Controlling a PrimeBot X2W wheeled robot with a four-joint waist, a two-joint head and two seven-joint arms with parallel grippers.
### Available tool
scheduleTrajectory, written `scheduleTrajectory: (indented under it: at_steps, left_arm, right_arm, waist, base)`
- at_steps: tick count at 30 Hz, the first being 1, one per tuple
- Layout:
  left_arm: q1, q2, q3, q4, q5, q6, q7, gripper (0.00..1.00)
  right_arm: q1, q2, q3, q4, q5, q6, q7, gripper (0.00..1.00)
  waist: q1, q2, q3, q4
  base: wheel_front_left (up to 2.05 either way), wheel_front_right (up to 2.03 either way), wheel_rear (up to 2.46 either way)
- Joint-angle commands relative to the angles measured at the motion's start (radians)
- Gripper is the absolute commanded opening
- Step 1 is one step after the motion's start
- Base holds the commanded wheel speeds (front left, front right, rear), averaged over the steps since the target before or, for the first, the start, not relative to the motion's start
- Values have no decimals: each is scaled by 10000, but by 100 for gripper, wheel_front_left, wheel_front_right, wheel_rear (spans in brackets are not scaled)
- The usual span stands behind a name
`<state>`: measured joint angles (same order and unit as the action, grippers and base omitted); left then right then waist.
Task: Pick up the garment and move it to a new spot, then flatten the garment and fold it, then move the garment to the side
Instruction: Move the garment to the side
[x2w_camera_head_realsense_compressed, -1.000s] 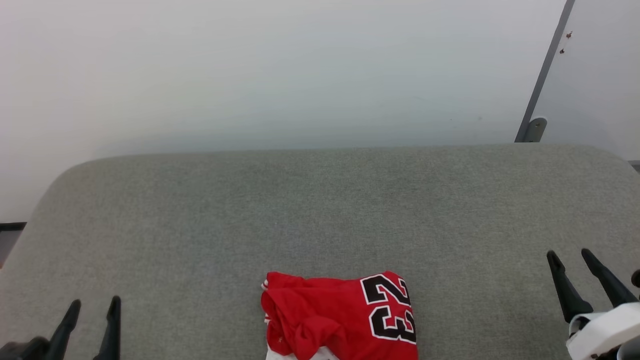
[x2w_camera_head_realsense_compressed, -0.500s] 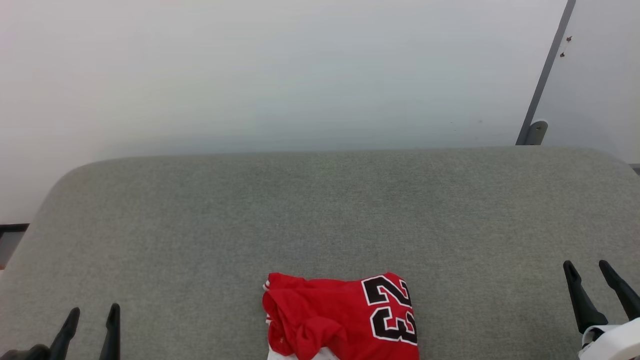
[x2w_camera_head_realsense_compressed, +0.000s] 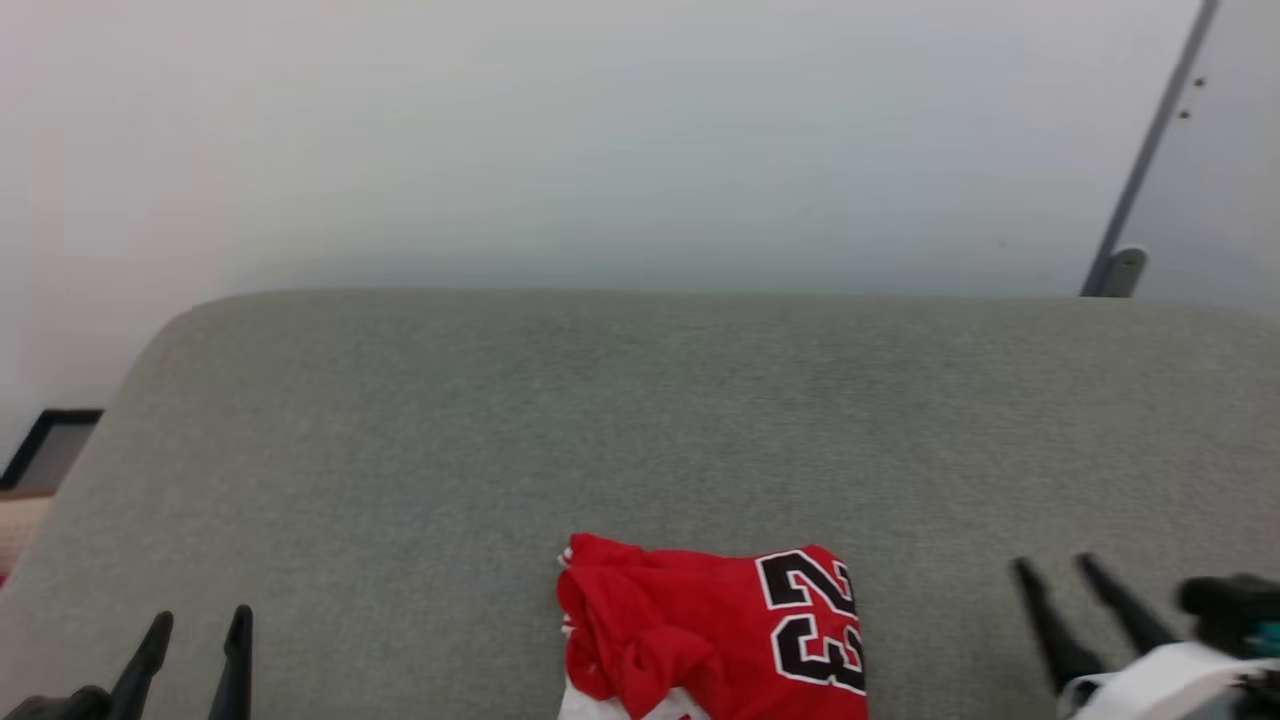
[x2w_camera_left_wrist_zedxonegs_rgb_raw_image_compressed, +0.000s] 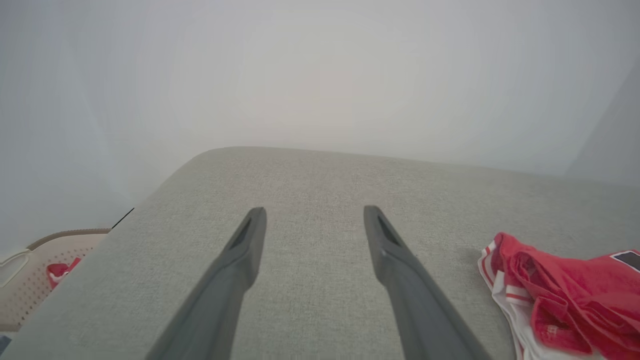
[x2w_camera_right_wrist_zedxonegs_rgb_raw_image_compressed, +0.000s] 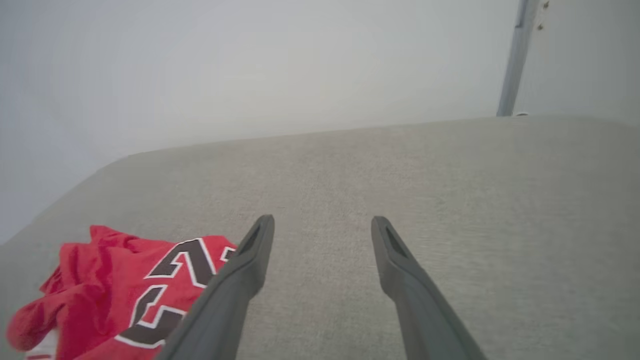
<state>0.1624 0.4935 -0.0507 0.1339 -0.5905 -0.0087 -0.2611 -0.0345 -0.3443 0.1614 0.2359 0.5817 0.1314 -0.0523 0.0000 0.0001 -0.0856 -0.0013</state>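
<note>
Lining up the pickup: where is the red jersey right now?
The jersey lies crumpled on the grey surface at the bottom middle of the head view, between the left claw and the right claw, nearer the right.

The garment (x2w_camera_head_realsense_compressed: 700, 640) lies crumpled at the near edge of the grey surface (x2w_camera_head_realsense_compressed: 600, 420), "23" facing up. The left gripper (x2w_camera_head_realsense_compressed: 203, 616) and right gripper (x2w_camera_head_realsense_compressed: 1052, 563) flank it, well apart, jaws spread, empty.

One red shirt (x2w_camera_head_realsense_compressed: 700, 635), one grey padded surface (x2w_camera_head_realsense_compressed: 600, 420), one basket (x2w_camera_left_wrist_zedxonegs_rgb_raw_image_compressed: 22, 300) and two grippers, the left gripper (x2w_camera_head_realsense_compressed: 202, 615) and the right gripper (x2w_camera_head_realsense_compressed: 1052, 561), each with two fingers (x2w_camera_left_wrist_zedxonegs_rgb_raw_image_compressed: 235, 270).
</note>
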Motion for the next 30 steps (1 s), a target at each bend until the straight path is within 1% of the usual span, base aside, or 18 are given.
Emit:
scheduleTrajectory:
  at_steps: [1,7,11,16,22,28,29,30]
  left_arm:
    - [-58,21,6,-5,47,-30,-11,100]
    - [-99,-66,-119,-5,9,-80,25,100]
    - [-191,-78,-246,76,39,-154,37,100]
    - [-302,-104,-362,186,63,-199,49,100]
    - [-510,-162,-474,330,51,-289,37,100]
    - [-785,-254,-572,498,101,-392,7,100]
    - [-816,-263,-584,528,106,-417,2,100]
    - [-849,-275,-592,562,111,-436,3,100]
  right_arm:
    - [-161,79,248,-42,110,-17,135,100]
    - [-513,340,1443,203,500,-17,1026,100]
    - [-706,322,1855,683,607,-17,1672,100]
    - [-844,318,1781,1289,692,-17,2462,100]
    - [-1046,522,1492,2037,823,-17,3746,100]
    - [-1380,1025,1331,3055,799,-19,4908,100]
    - [-1454,1075,1408,3107,774,-17,5033,45]
    - [-1516,1108,1457,3158,747,-17,5127,0]
  waist:
    - [0,-1,111,279]
    - [0,-1,298,925]
    - [0,-1,416,1361]
    - [0,-1,535,1789]
    - [0,-1,798,2144]
    - [0,-1,992,2335]
    - [0,-1,1011,2357]
    - [0,-1,1025,2371]
  base:
    - [0,0,0]
    - [0,0,0]
    - [0,0,0]
    - [0,0,0]
    - [0,0,0]
    - [0,0,0]
    - [0,0,0]
    - [0,0,0]
